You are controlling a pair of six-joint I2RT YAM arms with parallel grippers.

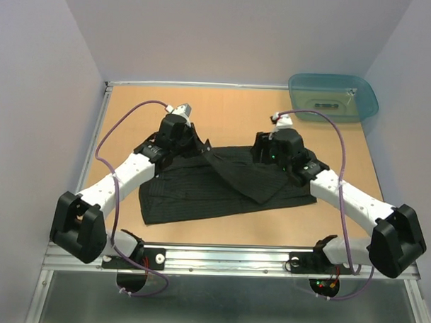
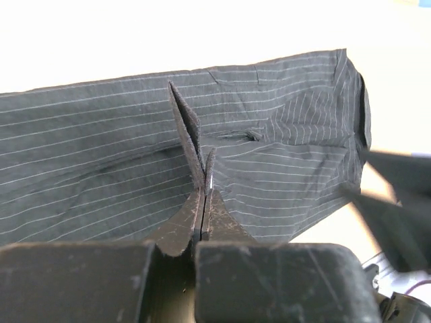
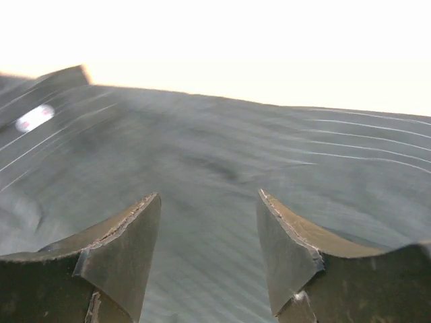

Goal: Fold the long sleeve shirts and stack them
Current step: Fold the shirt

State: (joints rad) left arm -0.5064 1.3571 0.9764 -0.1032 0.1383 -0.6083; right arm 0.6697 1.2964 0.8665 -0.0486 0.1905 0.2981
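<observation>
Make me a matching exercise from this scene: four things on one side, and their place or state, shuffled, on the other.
1. left gripper
2. right gripper
3. black pinstriped shirt
4. teal tub

A. at the far right corner of the table
B. jaws apart, holding nothing
C. shut on a pinched fold
D. spread across the table's middle

Pairs: 1-C, 2-B, 3-D, 4-A
</observation>
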